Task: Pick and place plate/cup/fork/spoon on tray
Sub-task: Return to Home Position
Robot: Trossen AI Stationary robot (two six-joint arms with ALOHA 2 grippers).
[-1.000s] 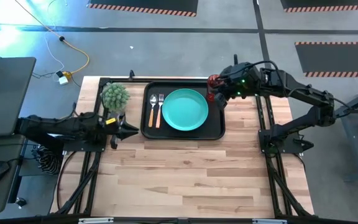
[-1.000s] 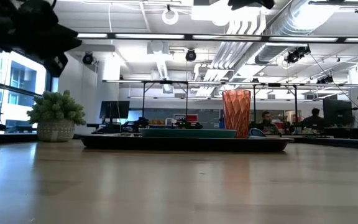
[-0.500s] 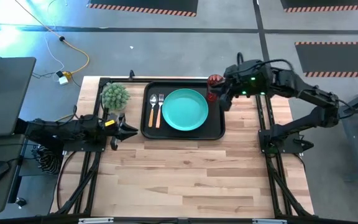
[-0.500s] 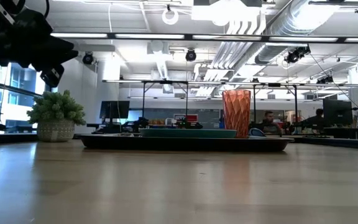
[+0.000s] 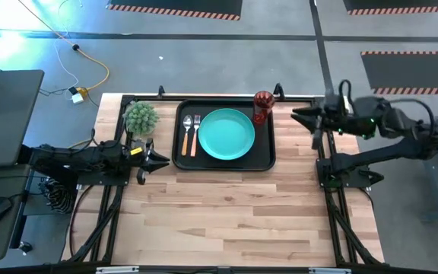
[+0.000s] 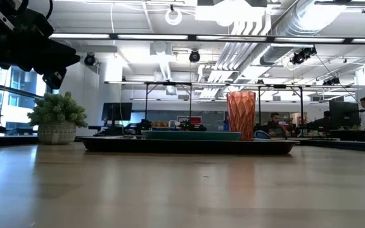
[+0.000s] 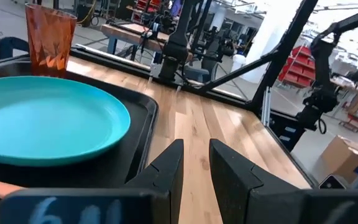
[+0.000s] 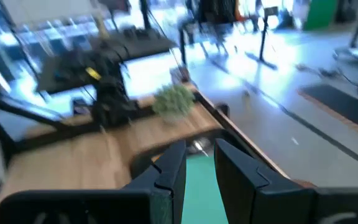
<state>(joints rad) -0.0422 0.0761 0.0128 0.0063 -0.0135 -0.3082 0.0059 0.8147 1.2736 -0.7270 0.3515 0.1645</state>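
Observation:
The black tray (image 5: 265,156) lies at the table's far middle. On it lie the teal plate (image 5: 226,134), the fork (image 5: 196,134) and the spoon (image 5: 186,135) left of the plate. The red cup (image 5: 263,105) stands upright on its base in the tray's far right corner; it also shows in the low view (image 6: 241,114). My left gripper (image 5: 158,160) is part open and empty, just off the tray's near left corner (image 7: 196,163). My right gripper (image 5: 296,116) is part open and empty, right of the cup near the table's right edge (image 8: 200,158).
A spiky green plant in a pot (image 5: 141,116) stands left of the tray, beside my left gripper. Black frame rails (image 5: 322,144) run along the table's left and right sides. Bare wood (image 5: 226,213) spreads over the table's near half.
My right gripper has drawn back from the cup toward the table's right edge. The cup has stayed upright in the tray's far right corner.

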